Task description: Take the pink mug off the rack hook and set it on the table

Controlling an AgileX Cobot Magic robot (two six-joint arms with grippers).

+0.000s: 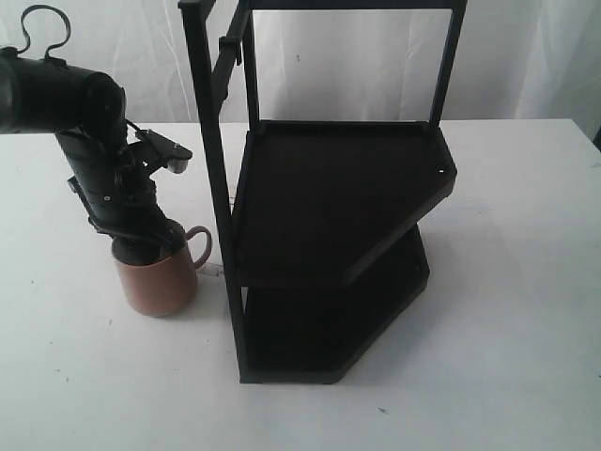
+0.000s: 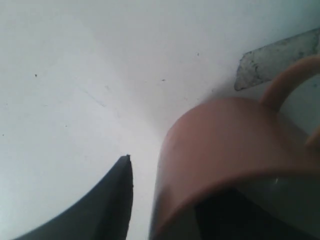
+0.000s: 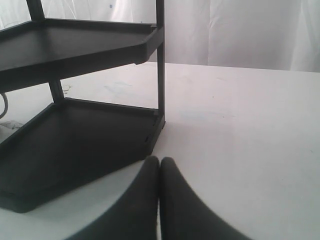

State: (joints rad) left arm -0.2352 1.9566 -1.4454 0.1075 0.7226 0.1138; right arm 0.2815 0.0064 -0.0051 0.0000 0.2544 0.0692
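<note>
Left wrist view alone shows left pincer (image 1: 141,242) apart, finger (image 2: 105,205) off the mug (image 2: 225,145). Right pincer (image 3: 159,170) together; desk (image 1: 507,376) open lower right.

The high exterior camera looks down, sharing the tall black metal rack (image 1: 329,197) with the low right wrist camera, and the dusty-pink ceramic mug (image 1: 155,282) at eight o'clock with the close left one.

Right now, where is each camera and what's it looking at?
Exterior view: up high, looking down at the table, black rack and left arm.
Left wrist view: above the pink mug, left gripper straddling its rim.
Right wrist view: low near the table, facing the rack, right gripper shut.
Shared: exterior and left wrist both show the mug.
</note>
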